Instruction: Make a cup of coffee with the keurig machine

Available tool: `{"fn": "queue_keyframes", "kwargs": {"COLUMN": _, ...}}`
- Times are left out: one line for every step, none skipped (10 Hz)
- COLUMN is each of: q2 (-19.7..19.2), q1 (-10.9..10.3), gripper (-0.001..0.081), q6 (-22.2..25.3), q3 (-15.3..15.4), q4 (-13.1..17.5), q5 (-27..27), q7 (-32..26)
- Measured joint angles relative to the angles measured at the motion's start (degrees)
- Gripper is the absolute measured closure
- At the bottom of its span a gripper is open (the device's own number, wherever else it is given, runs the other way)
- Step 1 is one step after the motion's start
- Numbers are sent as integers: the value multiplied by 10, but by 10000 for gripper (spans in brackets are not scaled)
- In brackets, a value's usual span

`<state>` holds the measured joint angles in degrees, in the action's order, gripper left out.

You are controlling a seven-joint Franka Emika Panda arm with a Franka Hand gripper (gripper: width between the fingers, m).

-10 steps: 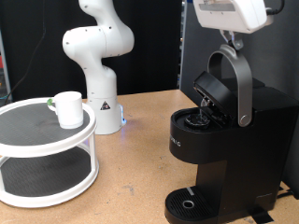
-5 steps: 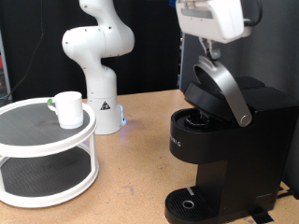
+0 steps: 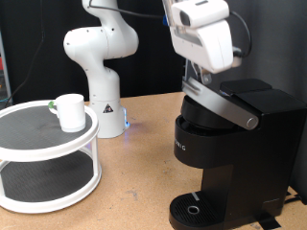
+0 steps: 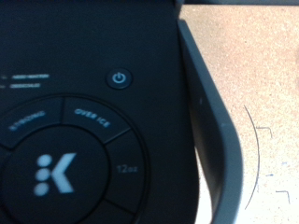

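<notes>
The keurig machine (image 3: pixel 230 153) stands black and boxy at the exterior view's right. Its silver-grey lid handle (image 3: pixel 225 103) lies low, with the lid almost down over the pod chamber. My gripper (image 3: pixel 199 77) hangs right above the lid's front, its white hand touching or nearly touching the handle. The wrist view shows the machine's top: the power button (image 4: pixel 118 78), the round button dial (image 4: pixel 56 168) and the silver handle (image 4: pixel 210 121); my fingers do not show there. The cup (image 3: pixel 69 111), a small white mug, stands on a round shelf at the exterior view's left.
The white two-tier round shelf (image 3: pixel 48 146) takes up the exterior view's lower left. The white arm base (image 3: pixel 104 67) stands behind it on the wooden table (image 3: pixel 144 182). The machine's round drip tray (image 3: pixel 197 208) has nothing on it.
The lid handle has swung from raised to almost flat, shutting the pod chamber. My gripper has moved down and towards the exterior view's left with it.
</notes>
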<state>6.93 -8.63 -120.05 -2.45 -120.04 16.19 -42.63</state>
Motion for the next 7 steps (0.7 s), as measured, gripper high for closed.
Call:
{"fn": "queue_keyframes", "kwargs": {"q2": -11, "q1": 0, "gripper": 805, "q6": -10, "q3": 0, "q4": -3, "q5": 0, "q7": -4}}
{"fn": "queue_keyframes", "kwargs": {"q2": -19, "q1": 0, "gripper": 805, "q6": -20, "q3": 0, "q4": -6, "q5": 0, "q7": -11}}
{"fn": "queue_keyframes", "kwargs": {"q2": -26, "q1": 0, "gripper": 805, "q6": -27, "q3": -1, "q4": -8, "q5": 1, "q7": -17}}
{"fn": "queue_keyframes", "kwargs": {"q2": -29, "q1": 0, "gripper": 805, "q6": -31, "q3": -1, "q4": -10, "q5": 2, "q7": -23}}
{"fn": "queue_keyframes", "kwargs": {"q2": -29, "q1": 0, "gripper": 805, "q6": -34, "q3": -1, "q4": -12, "q5": 4, "q7": -27}}
{"fn": "queue_keyframes", "kwargs": {"q2": -29, "q1": 0, "gripper": 805, "q6": -36, "q3": -2, "q4": -14, "q5": 6, "q7": -33}}
{"fn": "queue_keyframes", "kwargs": {"q2": -29, "q1": 1, "gripper": 805, "q6": -37, "q3": -2, "q4": -15, "q5": 6, "q7": -39}}
